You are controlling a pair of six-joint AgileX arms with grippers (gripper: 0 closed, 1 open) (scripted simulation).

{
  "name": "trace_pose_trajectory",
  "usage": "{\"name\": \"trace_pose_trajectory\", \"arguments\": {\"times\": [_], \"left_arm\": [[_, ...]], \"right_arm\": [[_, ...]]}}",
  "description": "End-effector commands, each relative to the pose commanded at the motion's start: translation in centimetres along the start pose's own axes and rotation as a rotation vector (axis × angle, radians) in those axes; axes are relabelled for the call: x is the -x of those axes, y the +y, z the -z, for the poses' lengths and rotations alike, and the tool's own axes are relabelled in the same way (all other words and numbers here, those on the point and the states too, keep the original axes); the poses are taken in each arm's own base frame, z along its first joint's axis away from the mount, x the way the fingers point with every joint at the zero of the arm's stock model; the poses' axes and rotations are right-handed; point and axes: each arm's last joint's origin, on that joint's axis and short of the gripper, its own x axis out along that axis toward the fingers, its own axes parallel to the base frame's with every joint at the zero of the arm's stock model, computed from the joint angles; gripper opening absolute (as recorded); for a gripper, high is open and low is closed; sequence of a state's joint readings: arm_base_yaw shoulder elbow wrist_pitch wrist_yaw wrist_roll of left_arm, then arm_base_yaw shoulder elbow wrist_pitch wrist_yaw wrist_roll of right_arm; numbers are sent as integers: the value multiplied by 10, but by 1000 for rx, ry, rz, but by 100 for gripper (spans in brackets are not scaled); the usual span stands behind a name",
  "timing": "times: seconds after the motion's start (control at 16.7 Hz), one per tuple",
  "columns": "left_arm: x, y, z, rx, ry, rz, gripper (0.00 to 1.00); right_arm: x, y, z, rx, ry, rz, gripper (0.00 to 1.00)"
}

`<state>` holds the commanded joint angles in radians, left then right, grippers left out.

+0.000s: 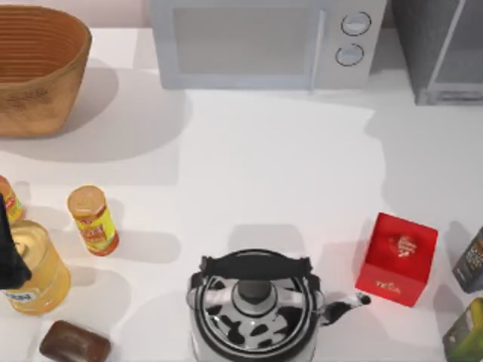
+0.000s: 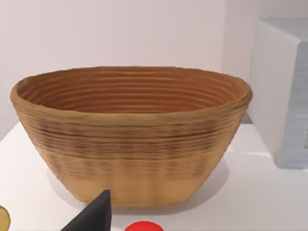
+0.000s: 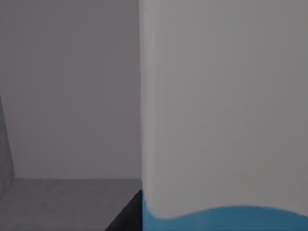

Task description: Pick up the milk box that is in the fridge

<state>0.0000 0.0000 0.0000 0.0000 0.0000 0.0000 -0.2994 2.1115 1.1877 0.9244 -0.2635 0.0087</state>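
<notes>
Milk box [image 3: 224, 110]: white-and-blue carton on the fridge [image 1: 441, 49] floor, directly before the right claw.
Right claw: finger state cannot be told.
Left claw [image 2: 94, 216]: facing the wicker basket [image 2: 130, 139].

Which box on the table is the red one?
The red box beside the kettle's spout. The two boxes at the table's right edge differ: one dark, one green.
</notes>
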Motion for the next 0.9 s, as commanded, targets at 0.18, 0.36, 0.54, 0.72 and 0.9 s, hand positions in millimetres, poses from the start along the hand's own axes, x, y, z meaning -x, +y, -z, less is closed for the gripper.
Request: {"name": "trace_pose_trajectory", "arguments": {"times": [0.18, 0.36, 0.54, 0.72, 0.9], "left_arm": [[0, 0, 0, 0, 0, 0, 100], [0, 0, 0, 0, 0, 0, 100], [0, 0, 0, 0, 0, 0, 100], [0, 0, 0, 0, 0, 0, 100], [0, 0, 0, 0, 0, 0, 100]], "right_arm": [[11, -6, -5, 2, -13, 13, 0], [38, -3, -8, 6, -19, 0, 0], [74, 2, 7, -12, 37, -3, 0], [97, 2, 1, -1, 4, -8, 0], [100, 0, 0, 0, 0, 0, 0]]}}
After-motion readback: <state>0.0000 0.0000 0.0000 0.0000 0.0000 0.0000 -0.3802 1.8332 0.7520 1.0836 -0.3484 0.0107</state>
